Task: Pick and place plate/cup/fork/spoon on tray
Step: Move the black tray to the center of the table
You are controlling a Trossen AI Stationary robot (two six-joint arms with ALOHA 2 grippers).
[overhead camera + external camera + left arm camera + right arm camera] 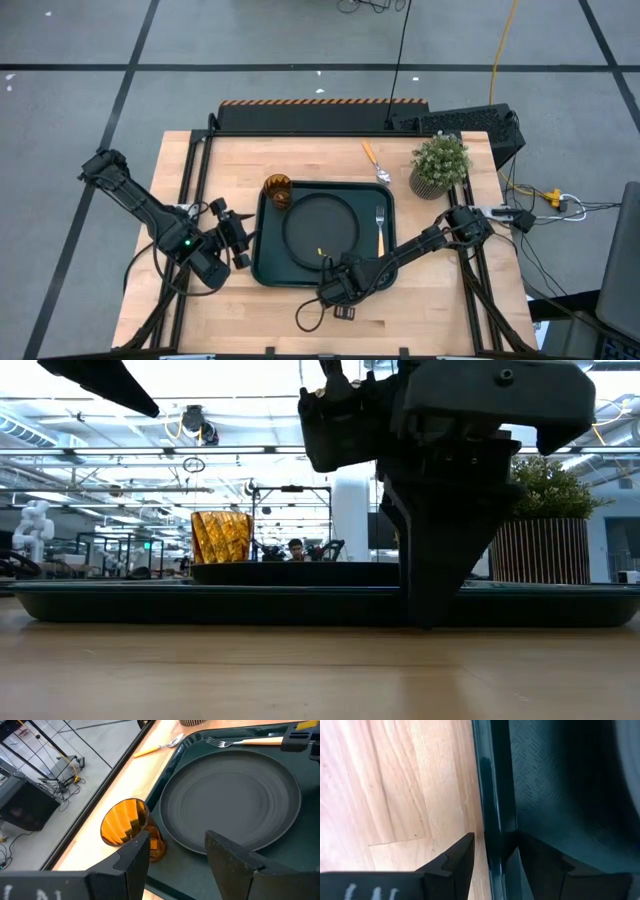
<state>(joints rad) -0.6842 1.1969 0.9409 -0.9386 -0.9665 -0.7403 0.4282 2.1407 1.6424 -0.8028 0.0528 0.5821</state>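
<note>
Right gripper (492, 857) sits at the tray's (268, 268) near rim, fingers straddling the raised edge, one outside over the wooden desk (430, 310) and one inside on the tray's diamond-textured floor; the jaws are narrowly parted around the rim, and whether they pinch it cannot be told. This tray is a dark green rectangle with rounded corners, long axis parallel to the desk's near edge. At its centre lies the plate (320, 228), round, flat, dark, matte, with a low rim. At the tray's far left corner stands the cup (277, 191), upright, amber, translucent and faceted. Along the tray's right side lies the fork (379, 230), handle toward the near edge, silver tines toward the far edge. Off the tray, near the desk's far edge, lies the spoon (375, 163), orange handle and silver bowl, set diagonally beside a potted plant (439, 165). Left gripper (240, 240) hovers just outside the tray's left rim, fingers partly open and holding nothing.
</note>
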